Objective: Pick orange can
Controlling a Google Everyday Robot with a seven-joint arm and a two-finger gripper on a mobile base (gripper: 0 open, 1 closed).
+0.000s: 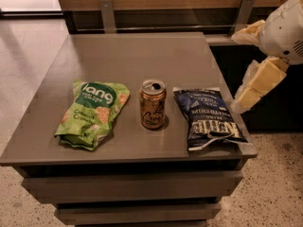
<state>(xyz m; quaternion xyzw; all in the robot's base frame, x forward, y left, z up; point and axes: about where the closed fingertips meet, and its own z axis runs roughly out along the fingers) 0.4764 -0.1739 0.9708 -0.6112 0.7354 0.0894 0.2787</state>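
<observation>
The orange can (152, 104) stands upright near the front middle of the grey table (137, 56), its silver top and pull tab facing up. It sits between a green snack bag (93, 112) on its left and a dark blue chip bag (207, 117) on its right. My gripper (236, 72) hangs at the right edge of the view, beyond the table's right side and above the blue bag's far end. Its two pale yellow fingers (258, 83) are spread apart and hold nothing. It is well to the right of the can.
A wooden wall panel with two metal brackets (107, 14) runs behind the table. Drawer fronts (132, 187) show below the tabletop. Speckled floor lies to the left and lower right.
</observation>
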